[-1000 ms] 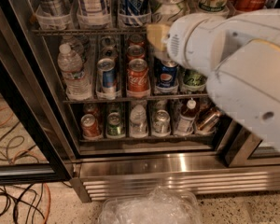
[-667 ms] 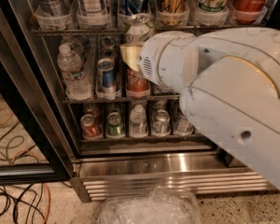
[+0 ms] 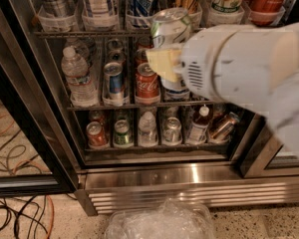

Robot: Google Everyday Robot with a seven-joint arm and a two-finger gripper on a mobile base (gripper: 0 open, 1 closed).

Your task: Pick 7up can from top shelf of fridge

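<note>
Fridge [image 3: 189,176]: steel-based, lower racks [image 3: 139,105] stocked with cans and bottles.
Top shelf [image 3: 84,33]: tall cans standing in clear lanes.
7up can [image 3: 170,28]: tilted, out in front of the racks (overlapping that shelf's front edge).
Pincer [image 3: 165,54]: centre-right, pinching the 7up can.

We see a bulky white arm [image 3: 239,63], grey-scuffed, with vent slots; its pale-yellow gripper [image 3: 164,59] is closed on the 7up can [image 3: 170,28].
</note>
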